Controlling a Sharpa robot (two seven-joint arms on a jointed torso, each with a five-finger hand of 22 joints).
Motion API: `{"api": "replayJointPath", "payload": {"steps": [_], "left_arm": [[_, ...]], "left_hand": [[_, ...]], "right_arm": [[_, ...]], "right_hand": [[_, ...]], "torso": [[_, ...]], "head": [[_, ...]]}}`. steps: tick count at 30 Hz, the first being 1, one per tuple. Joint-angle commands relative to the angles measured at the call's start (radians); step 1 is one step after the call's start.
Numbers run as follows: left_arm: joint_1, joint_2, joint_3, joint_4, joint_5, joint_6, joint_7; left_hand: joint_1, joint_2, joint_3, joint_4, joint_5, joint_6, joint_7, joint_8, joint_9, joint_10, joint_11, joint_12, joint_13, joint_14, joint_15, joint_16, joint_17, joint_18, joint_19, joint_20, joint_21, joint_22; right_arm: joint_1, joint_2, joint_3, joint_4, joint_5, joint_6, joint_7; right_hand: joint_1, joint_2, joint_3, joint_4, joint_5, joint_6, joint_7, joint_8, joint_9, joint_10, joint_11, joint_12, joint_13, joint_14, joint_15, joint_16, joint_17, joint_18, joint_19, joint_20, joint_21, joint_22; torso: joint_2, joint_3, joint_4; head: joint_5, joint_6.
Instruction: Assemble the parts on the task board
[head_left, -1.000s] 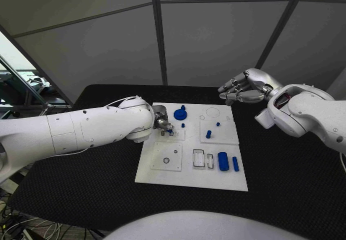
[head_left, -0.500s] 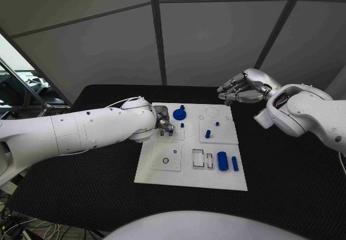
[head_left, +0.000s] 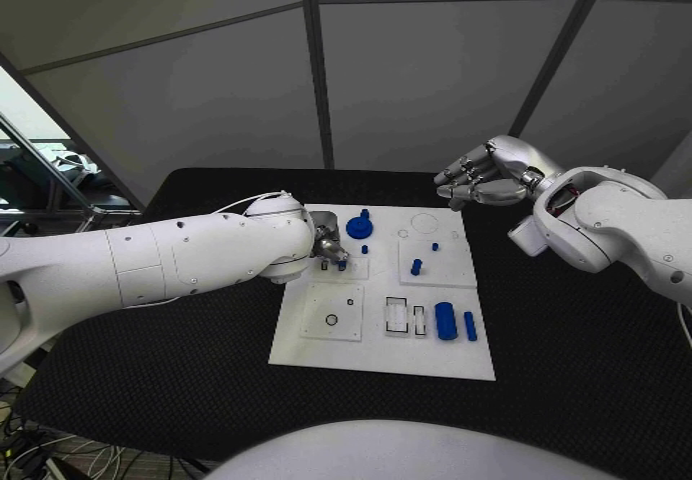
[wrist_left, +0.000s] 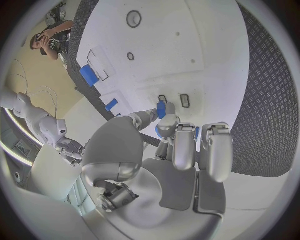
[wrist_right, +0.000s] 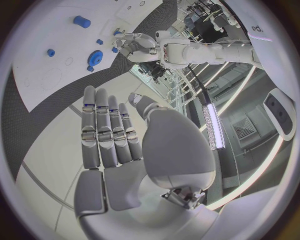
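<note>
1. Task board lies flat mid-table.
2. Right hand hovers beyond the board's far right corner, fingers straight, holding nothing.
3. Left hand pinches small blue part over the board's left slots.

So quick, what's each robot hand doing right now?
Left hand: pinching a small blue part over the task board.
Right hand: open, holding nothing.
</note>
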Motion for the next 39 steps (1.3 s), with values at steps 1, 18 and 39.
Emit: {"api": "replayJointPath", "payload": {"steps": [1,18,39], "left_arm": [[-0.001,0.001,-0.001,-0.002,-0.014,0.053,-0.013],[-0.003,-0.012,-0.001,0.014,-0.021,0.100,-0.015],[-0.003,0.009,-0.001,-0.012,-0.011,0.140,-0.016]], "left_hand": [[-0.003,0.008,0.165,-0.158,0.004,-0.009,-0.001,0.004,0.002,0.008,0.000,0.003,-0.002,0.065,-0.006,-0.002,0.123,-0.037,0.072,-0.007,0.004,0.188],[-0.003,0.008,0.167,-0.161,0.005,-0.012,-0.001,0.006,0.003,0.006,0.000,0.002,-0.004,0.065,-0.006,-0.002,0.124,-0.037,0.072,-0.007,0.004,0.188],[-0.078,0.017,0.141,-0.128,0.007,-0.002,-0.012,0.035,0.014,0.013,-0.007,0.017,0.002,0.065,-0.010,-0.002,0.124,-0.039,0.075,-0.010,0.007,0.195]], "right_arm": [[0.002,0.001,0.001,0.001,-0.002,0.007,0.007],[0.002,0.001,0.001,-0.001,-0.002,0.020,0.004],[0.002,0.003,0.001,-0.001,-0.004,0.024,0.002]], "right_hand": [[-0.004,-0.002,-0.005,0.002,0.004,-0.010,0.001,-0.003,-0.001,-0.004,0.001,0.005,-0.001,-0.004,0.000,-0.002,0.001,0.001,0.003,0.001,-0.003,-0.001],[-0.005,-0.001,-0.006,0.003,0.004,-0.010,0.001,-0.003,-0.001,-0.005,0.001,0.005,-0.002,-0.005,0.000,-0.003,0.002,0.001,0.002,0.002,-0.005,-0.002],[-0.005,-0.002,-0.006,0.003,0.004,-0.011,0.001,-0.003,-0.001,-0.006,0.001,0.005,-0.002,-0.006,0.000,-0.003,0.002,0.000,0.002,0.002,-0.005,-0.003]], "torso": [[0.000,-0.0006,0.0003],[0.000,-0.0007,0.0008],[0.001,0.0008,-0.0011]], "head": [[0.000,-0.001],[0.002,-0.006],[0.001,-0.013]]}}
